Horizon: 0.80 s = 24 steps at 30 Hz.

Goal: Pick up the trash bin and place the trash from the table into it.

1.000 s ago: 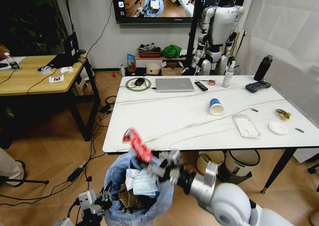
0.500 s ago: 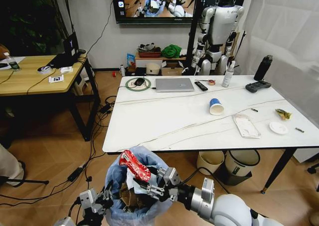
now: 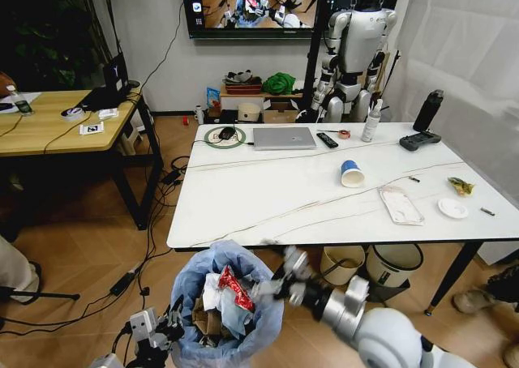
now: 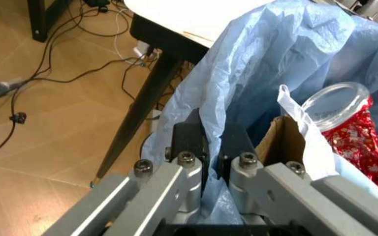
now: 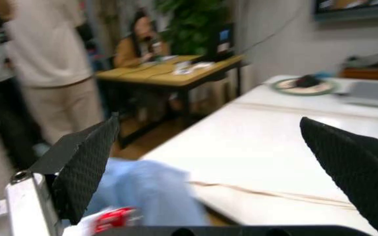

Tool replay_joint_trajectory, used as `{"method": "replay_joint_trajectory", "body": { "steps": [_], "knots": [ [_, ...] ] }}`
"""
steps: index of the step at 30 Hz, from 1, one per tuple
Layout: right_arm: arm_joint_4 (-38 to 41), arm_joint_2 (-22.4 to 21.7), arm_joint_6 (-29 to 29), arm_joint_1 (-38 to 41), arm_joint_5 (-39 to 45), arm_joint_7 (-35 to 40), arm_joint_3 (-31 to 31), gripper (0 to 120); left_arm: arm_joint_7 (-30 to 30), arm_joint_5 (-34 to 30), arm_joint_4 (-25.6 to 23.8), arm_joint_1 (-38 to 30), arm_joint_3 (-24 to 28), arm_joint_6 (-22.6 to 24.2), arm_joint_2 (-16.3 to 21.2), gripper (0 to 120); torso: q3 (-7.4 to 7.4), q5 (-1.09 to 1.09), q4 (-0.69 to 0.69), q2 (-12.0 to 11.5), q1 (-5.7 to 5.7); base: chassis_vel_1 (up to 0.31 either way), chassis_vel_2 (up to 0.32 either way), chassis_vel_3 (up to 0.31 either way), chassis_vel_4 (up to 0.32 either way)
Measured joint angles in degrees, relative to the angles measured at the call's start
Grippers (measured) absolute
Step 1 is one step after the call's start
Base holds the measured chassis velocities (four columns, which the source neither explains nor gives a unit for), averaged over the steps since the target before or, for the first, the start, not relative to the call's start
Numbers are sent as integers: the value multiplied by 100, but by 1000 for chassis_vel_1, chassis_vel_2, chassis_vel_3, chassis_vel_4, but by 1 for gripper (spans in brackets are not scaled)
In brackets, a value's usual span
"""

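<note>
The trash bin [image 3: 223, 311] is standing by the desk [image 3: 276, 198] edge, its thin bag soft and slippery, so the rim is probably the firmest hold. The left pincer [image 4: 210, 147] is pinching the bag's rim fold, nearly closed. Just beside the bin, the right pincer [image 3: 280, 277] is spreading wide and empty, with the red wrapper [image 3: 235, 289] lying light inside the bin. The paper cup [image 3: 351, 173] is waiting farther off.

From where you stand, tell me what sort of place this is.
Probably a robotics lab or office: a humanoid robot stands by the wall, a wall monitor shows camera feeds, and a laptop sits on the marble-look table.
</note>
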Motion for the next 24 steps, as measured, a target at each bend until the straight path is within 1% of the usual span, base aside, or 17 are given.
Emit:
{"method": "replay_joint_trajectory", "body": {
  "steps": [1, 4, 6, 7, 8, 9, 10, 11, 12, 13, 16, 18, 20, 22, 24],
  "knots": [
    [0, 0, 0, 0, 0, 0, 0, 100, 0, 0, 0, 0, 0, 0, 0, 0, 0, 0, 0, 0, 0, 0, 0, 0, 0],
    [-275, 291, 367, -456, -306, 105, 743, 100, 54, 82, 106, -19, 12, -52, 40, 0, 0, 2, -1, 0, 0, 0, 0, 0, 0],
    [-408, 531, 482, -705, -469, 109, 1130, 100, 77, 107, 181, -27, 11, -82, 50, 0, 0, 0, -1, 0, 0, 0, 0, 0, 0],
    [-408, 531, 482, -705, -469, 109, 1130, 100, 77, 107, 181, -27, 11, -82, 50, 0, 0, 0, -1, 0, 0, 0, 0, 0, 0],
    [-450, 637, 511, -776, -527, 104, 1266, 100, 86, 113, 206, -26, 11, -90, 55, 0, 0, 2, -1, 0, 0, 0, 0, 0, 0],
    [-546, 985, 595, -939, -672, 87, 1629, 100, 126, 156, 291, -24, 19, -135, 88, 0, 0, -1, -1, 0, 0, 0, 0, 0, 0],
    [-585, 1190, 629, -1010, -740, 81, 1769, 100, 141, 176, 329, -23, 21, -152, 108, 0, 0, -1, -1, 0, 0, 0, 0, 0, 0],
    [-655, 1566, 686, -1114, -895, 80, 2008, 100, 155, 188, 376, -23, 24, -172, 138, 0, 0, 3, -1, 0, 0, 0, 0, 0, 0],
    [-687, 1753, 720, -1160, -1027, 86, 2140, 100, 162, 190, 398, -22, 24, -179, 160, 0, 0, 2, -1, 0, 0, 0, 0, 0, 0],
    [-687, 1753, 720, -1160, -1027, 86, 2140, 100, 162, 190, 398, -22, 24, -179, 160, 0, 0, 2, -1, 0, 0, 0, 0, 0, 0],
    [-762, 2284, 831, -1375, -1349, -29, 2615, 100, 197, 202, 458, -45, -6, -229, 223, 0, 0, -1, -1, 0, 0, 0, 0, 0, 0],
    [-806, 2526, 952, -1498, -1459, -245, 2867, 100, 208, 203, 492, -63, -27, -258, 211, 0, 0, 1, -1, 0, 0, 0, 0, 0, 0],
    [-887, 2845, 1224, -1663, -1713, -596, 3205, 100, 250, 193, 557, -40, -28, -306, 226, 0, 0, 0, 0, 0, 0, 0, 0, 0, 0],
    [-904, 2922, 1301, -1709, -1749, -708, 3276, 100, 260, 192, 577, -29, -27, -318, 245, 0, 0, 1, -1, 0, 0, 0, 0, 0, 0],
    [-937, 3240, 1544, -1876, -1933, -1032, 3510, 100, 287, 201, 669, 1, -23, -362, 338, 0, 0, -1, 0, 0, 0, 0, 0, 0, 0]
  ]
}}
